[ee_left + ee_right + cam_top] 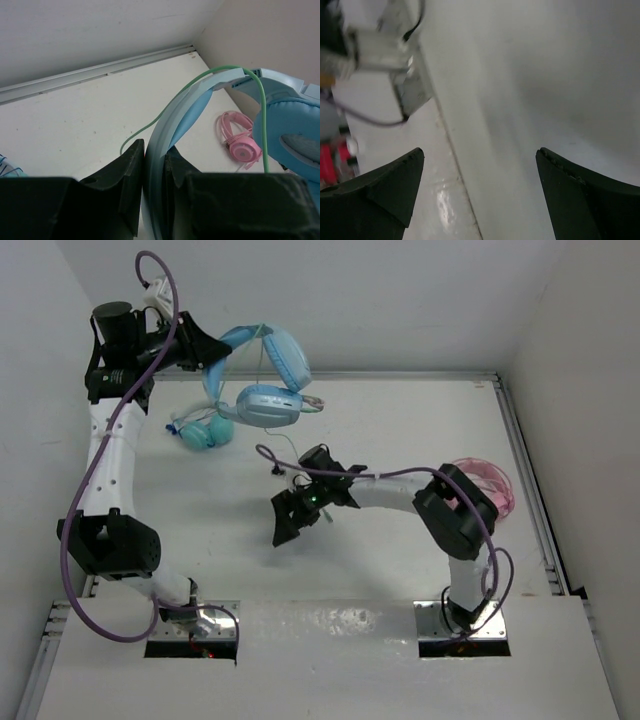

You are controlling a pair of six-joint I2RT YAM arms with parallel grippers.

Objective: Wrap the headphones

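The sky-blue headphones (268, 380) hang raised at the back left, held by their headband (167, 120). My left gripper (212, 352) is shut on that band, which sits pinched between the two black fingers (131, 165). The thin pale-green cable (200, 80) runs along the band and down past a padded cup (295, 135). My right gripper (290, 515) is open over the middle of the table, apart from the headphones. Nothing lies between its fingertips (395, 175) in the right wrist view, only bare table.
Smaller teal headphones (205, 430) lie on the table just below the left gripper. Pink headphones (488, 485) sit at the right, partly behind the right arm's elbow. White walls close in the table at the back and on both sides.
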